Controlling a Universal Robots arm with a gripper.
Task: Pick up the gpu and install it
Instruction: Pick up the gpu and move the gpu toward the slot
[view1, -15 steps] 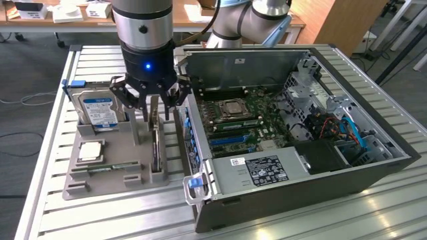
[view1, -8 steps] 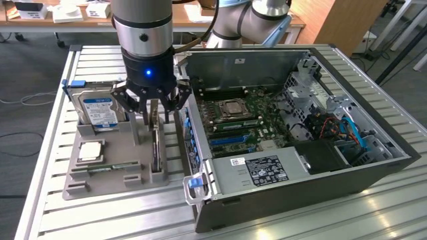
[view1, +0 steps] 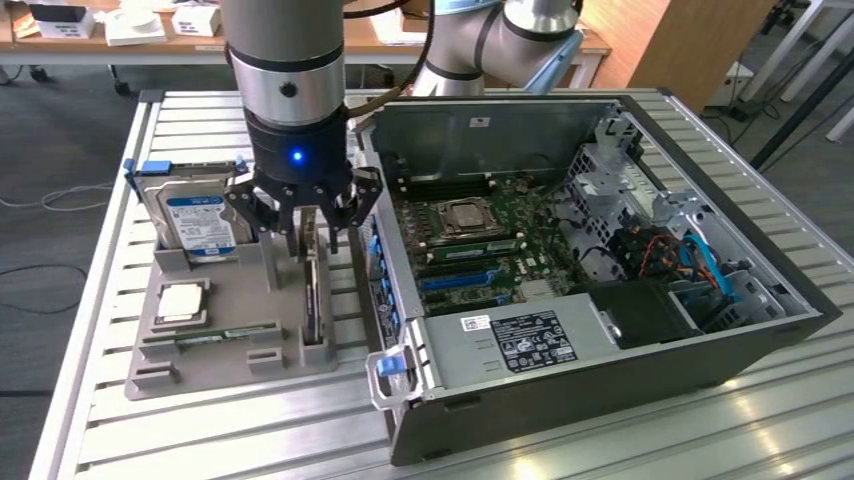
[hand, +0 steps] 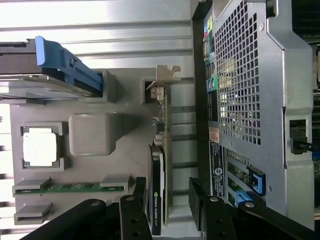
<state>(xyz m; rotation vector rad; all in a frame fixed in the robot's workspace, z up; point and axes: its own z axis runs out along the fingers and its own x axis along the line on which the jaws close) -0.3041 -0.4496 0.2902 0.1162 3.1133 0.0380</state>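
Gpu (hand: 159, 170) stands on edge in gray holder (view1: 200, 365), straddled by the partly open gripper (view1: 310, 228).

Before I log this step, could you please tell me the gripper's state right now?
Gripper: open, straddling the upright gpu, not clamped on it.

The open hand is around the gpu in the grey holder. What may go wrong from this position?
1. In the wrist view one finger of the open hand sits nearer the upright gpu than the other; closing may push the card sideways in its slot.
2. The computer case stands close beside the card, so the hand may scrape its wall.
3. If the slot is tight, the grey holder may rise with the card.
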